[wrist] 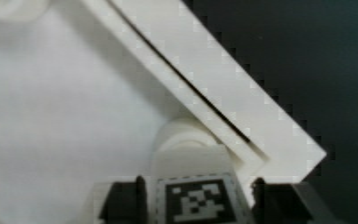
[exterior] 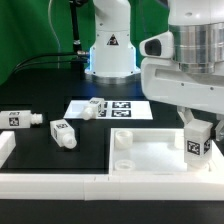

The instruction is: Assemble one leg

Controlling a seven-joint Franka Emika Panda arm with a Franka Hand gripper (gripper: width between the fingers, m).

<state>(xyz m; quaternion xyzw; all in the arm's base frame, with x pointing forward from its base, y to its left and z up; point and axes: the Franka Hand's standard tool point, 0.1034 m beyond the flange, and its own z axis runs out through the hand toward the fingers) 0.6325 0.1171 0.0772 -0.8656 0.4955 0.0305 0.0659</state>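
Note:
My gripper (exterior: 198, 128) is shut on a leg (exterior: 196, 146), a chunky white post with a marker tag. It holds the leg upright over the corner of the large white square panel (exterior: 150, 160) at the exterior view's right. In the wrist view the leg (wrist: 195, 160) sits between my two dark fingers (wrist: 130, 202), its tag facing the camera, above the panel's corner (wrist: 87, 100). Three more legs lie on the table: one at the exterior view's far left (exterior: 18, 119), one beside it (exterior: 62, 132), and one on the marker board (exterior: 95, 107).
The marker board (exterior: 120, 108) lies behind the panel. A raised socket (exterior: 123, 141) stands at the panel's back corner on the exterior view's left. A white wall (exterior: 50, 181) runs along the front and up the left (exterior: 5, 150). The robot base (exterior: 110, 50) is at the back.

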